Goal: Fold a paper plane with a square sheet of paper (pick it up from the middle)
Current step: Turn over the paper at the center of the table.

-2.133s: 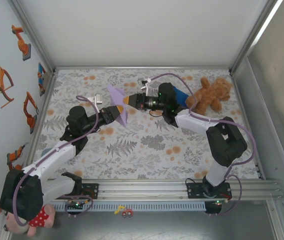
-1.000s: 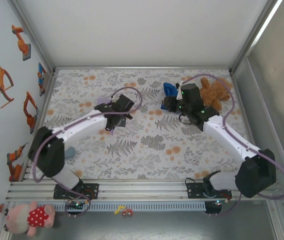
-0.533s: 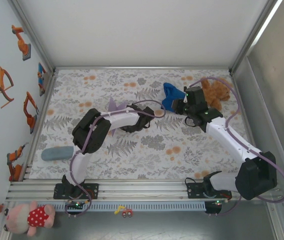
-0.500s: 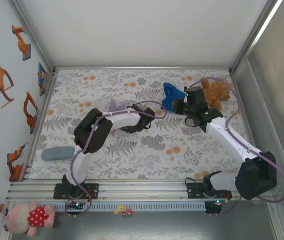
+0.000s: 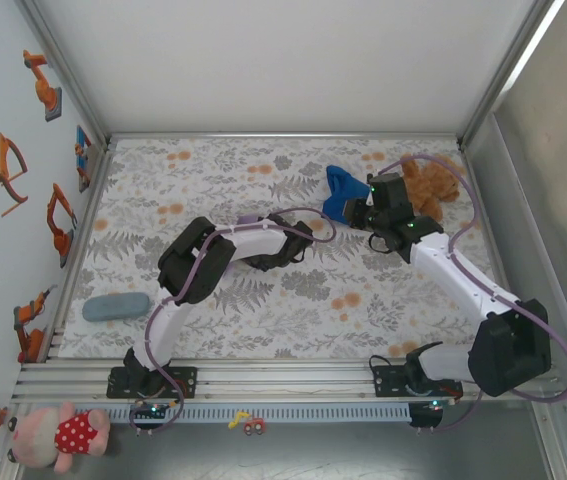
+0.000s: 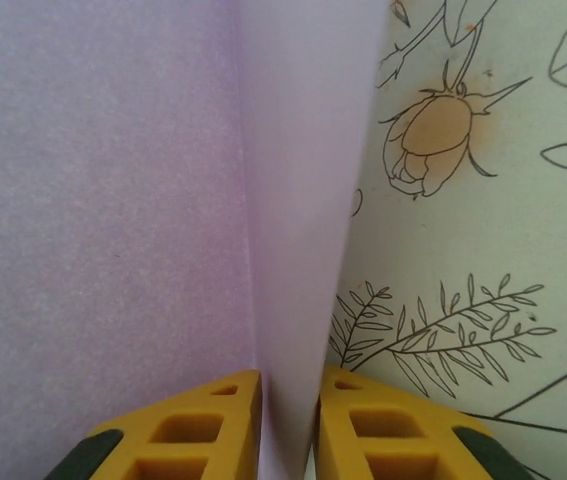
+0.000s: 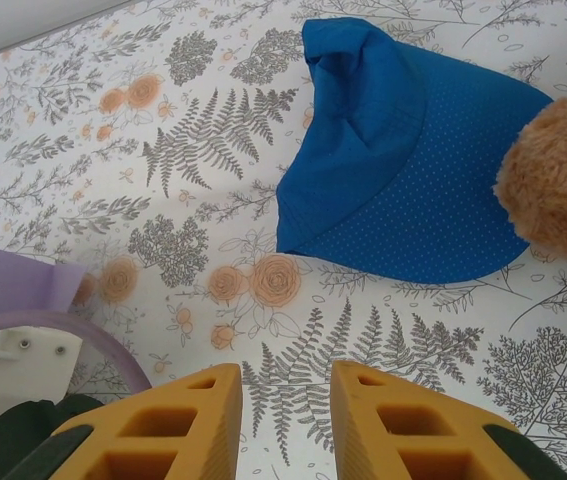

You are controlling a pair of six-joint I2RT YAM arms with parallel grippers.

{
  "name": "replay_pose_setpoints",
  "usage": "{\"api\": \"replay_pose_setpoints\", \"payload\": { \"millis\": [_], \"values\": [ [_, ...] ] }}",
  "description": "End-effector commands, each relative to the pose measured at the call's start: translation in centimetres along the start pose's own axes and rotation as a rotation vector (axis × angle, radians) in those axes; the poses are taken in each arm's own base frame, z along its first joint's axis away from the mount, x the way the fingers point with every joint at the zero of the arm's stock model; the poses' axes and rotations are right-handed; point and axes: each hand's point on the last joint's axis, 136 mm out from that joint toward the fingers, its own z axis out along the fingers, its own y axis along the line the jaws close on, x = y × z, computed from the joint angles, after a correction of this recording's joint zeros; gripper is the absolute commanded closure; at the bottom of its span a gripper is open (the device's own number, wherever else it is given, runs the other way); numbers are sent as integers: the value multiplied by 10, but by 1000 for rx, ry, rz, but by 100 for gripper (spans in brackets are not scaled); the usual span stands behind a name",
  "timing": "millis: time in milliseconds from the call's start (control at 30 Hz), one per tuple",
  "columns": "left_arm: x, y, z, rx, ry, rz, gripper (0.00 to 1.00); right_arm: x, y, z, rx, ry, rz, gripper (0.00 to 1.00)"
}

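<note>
Left gripper [image 6: 288,395] at sheet [image 6: 103,200] fold
Straddles raised fold running toward 12 o'clock; clamped or loosened, cannot tell. Right gripper [image 7: 285,380] released, empty, farther.

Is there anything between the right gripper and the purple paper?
Yes. The left arm's cable and white wrist part cross between the right gripper and the purple paper; the blue cloth lies aside.

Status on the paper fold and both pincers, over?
Left pincer slightly parted astride a raised fold of the lavender paper. Right pincer open, empty, by the blue cloth, which lies apart from the paper.
</note>
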Motion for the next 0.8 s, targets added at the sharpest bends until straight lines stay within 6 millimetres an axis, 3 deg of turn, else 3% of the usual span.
{"api": "replay_pose_setpoints", "payload": {
  "millis": [0,267,533,767],
  "values": [
    [-4,-18,-9,116,0,-64,78,5,-4,3,9,20,21,71],
    [-14,-25,-39,292,-29,-154,71,4,-5,4,13,20,37,72],
    [-6,-48,-93,602,-33,-250,65,3,-12,5,50,13,64,68],
    [9,-23,-129,810,-43,-381,56,5,-13,8,53,17,87,60]
  ]
}}
